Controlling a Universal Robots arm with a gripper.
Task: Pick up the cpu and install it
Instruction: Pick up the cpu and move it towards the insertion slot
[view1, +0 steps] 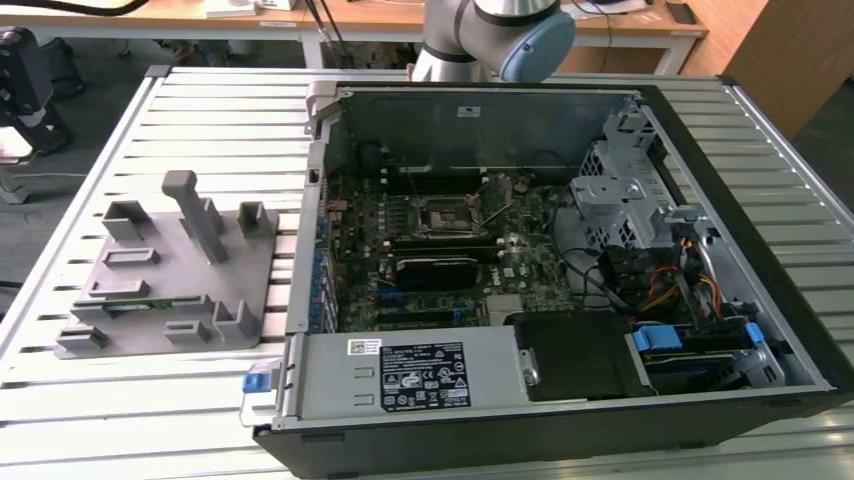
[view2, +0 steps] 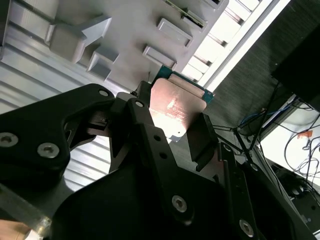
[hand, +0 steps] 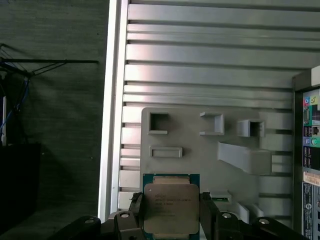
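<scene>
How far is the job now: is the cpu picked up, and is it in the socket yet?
Done: the pick-up; the gripper is shut on the cpu, held off the grey fixture. In hand: the cpu, carried. Left: the install; the socket looks empty.

In the exterior view we look steeply down from mid-range over the slatted aluminium table (view1: 160, 400), the open black computer case (view1: 561, 435) and the grey plastic fixture plate (view1: 174, 265). The first wrist view faces straight down, the second wrist view obliquely, both close behind the small square silver-topped cpu (hand: 170, 205), sharing that plate.
</scene>
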